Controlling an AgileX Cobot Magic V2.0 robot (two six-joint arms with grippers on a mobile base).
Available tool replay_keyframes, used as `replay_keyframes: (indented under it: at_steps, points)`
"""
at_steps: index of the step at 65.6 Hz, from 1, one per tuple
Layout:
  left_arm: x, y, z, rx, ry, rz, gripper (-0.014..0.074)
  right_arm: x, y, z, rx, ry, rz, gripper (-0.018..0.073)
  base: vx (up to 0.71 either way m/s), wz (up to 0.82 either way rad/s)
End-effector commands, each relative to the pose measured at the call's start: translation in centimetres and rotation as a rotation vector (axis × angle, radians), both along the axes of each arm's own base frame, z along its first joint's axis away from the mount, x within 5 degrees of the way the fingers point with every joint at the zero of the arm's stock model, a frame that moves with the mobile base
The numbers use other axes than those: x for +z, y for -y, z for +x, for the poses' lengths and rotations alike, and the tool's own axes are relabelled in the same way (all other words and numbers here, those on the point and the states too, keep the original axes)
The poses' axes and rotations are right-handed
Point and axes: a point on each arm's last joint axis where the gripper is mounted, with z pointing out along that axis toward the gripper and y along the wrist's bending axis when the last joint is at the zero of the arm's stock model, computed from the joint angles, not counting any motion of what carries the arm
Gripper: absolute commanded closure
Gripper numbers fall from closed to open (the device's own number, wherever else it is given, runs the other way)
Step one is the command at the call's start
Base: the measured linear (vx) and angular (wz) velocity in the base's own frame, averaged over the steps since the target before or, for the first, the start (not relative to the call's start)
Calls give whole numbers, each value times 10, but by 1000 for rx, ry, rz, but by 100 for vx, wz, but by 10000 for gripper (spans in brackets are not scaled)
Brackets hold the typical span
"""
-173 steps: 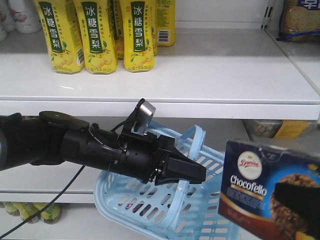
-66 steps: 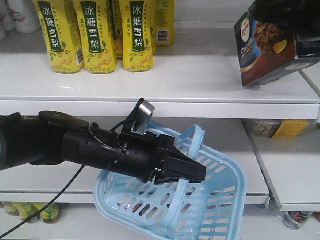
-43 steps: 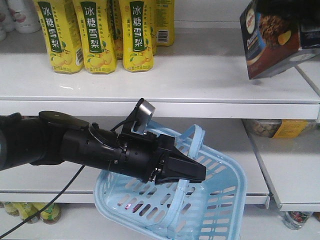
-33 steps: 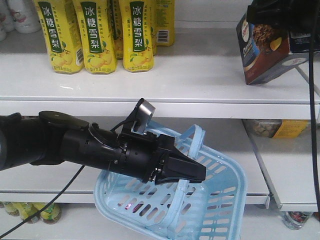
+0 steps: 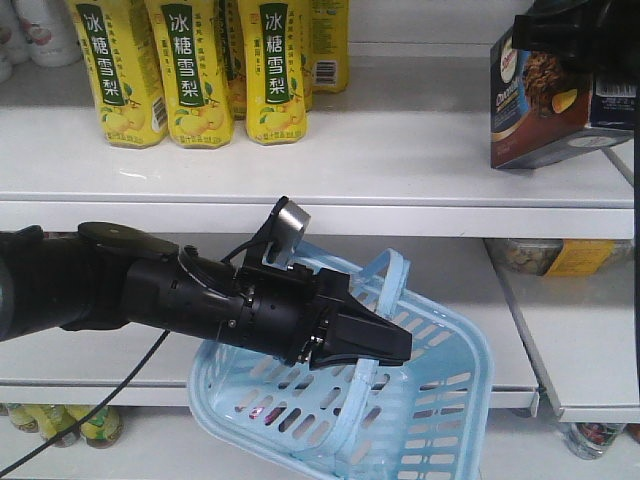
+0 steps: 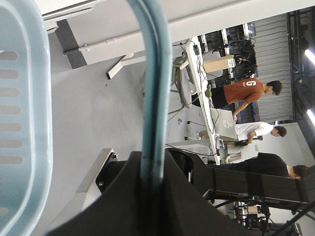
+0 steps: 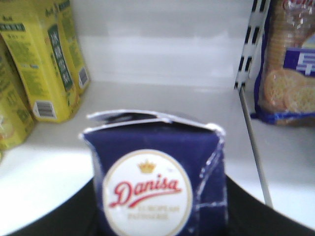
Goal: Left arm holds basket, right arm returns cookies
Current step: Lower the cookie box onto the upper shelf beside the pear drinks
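Observation:
The light blue basket point(image 5: 420, 400) hangs tilted in front of the lower shelves. Its loop handle point(image 5: 396, 272) is pinched in my left gripper point(image 5: 365, 342), which is shut on it. In the left wrist view the handle point(image 6: 155, 83) runs straight down between the black jaws of the left gripper point(image 6: 152, 173), with the basket wall point(image 6: 24, 118) at the left. The navy cookies carton point(image 5: 545, 105) is held tilted above the right end of the upper shelf point(image 5: 380, 165). My right gripper point(image 5: 575, 25) is shut on its top. The cookies point(image 7: 157, 162) fill the right wrist view between the right gripper's black fingers point(image 7: 248, 211).
Yellow drink cartons point(image 5: 190, 70) stand on the upper shelf to the left, also close to the cookies as yellow cartons point(image 7: 47, 69). A perforated divider point(image 7: 248, 49) and a biscuit bag point(image 7: 290, 73) lie just right. Lower shelves hold more goods point(image 5: 550, 258). People point(image 6: 246, 93) stand far behind.
The cookies rose from beside the basket up to the top shelf, then shifted right and turned more upright, still held above the shelf. The left arm and basket have not moved.

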Motion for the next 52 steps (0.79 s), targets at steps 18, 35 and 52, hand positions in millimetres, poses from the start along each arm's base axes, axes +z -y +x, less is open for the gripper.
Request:
replay_keyframes:
  at_steps: [18, 35, 52]
  points:
    - [38, -3, 9, 110, 53, -149, 599, -53, -2, 0, -3, -286, -23, 419, 0, 0]
    - [38, -3, 9, 110, 53, -149, 599, -90, -3, 21, -33, -255, -57, 404, 0, 0]
    - [38, -3, 9, 110, 53, -149, 599, -101, -1, 34, -104, -249, -65, 294, 0, 0]
